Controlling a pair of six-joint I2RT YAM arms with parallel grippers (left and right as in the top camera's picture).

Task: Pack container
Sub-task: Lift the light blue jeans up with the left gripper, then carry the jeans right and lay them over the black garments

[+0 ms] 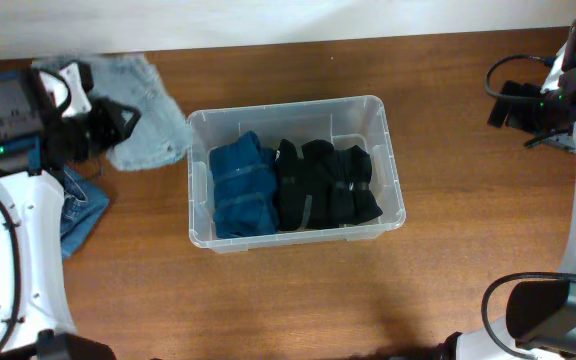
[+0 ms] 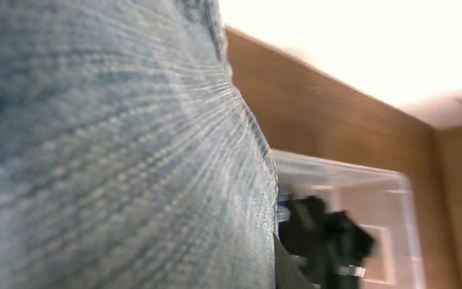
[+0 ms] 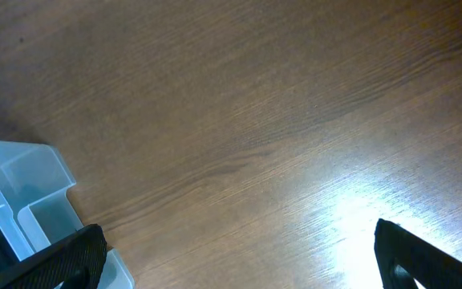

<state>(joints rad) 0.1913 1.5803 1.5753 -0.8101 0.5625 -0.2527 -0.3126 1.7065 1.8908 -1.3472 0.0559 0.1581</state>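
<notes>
The clear container (image 1: 288, 107) stands mid-table. It holds folded blue jeans (image 1: 241, 187) on its left and black garments (image 1: 326, 183) in its middle and right. My left gripper (image 1: 123, 122) is just left of the container, shut on a light blue denim garment (image 1: 140, 105) that drapes over the table's back left. That fabric (image 2: 111, 152) fills the left wrist view and hides the fingers; the container (image 2: 351, 172) shows beyond it. My right gripper (image 1: 498, 105) is open and empty at the back right, over bare wood (image 3: 239, 257), with the container's corner (image 3: 22, 172) at its left.
A darker blue denim garment (image 1: 83, 215) lies at the left edge under my left arm. The wooden table (image 1: 468, 260) shows right of and in front of the container. A pale wall runs along the far edge.
</notes>
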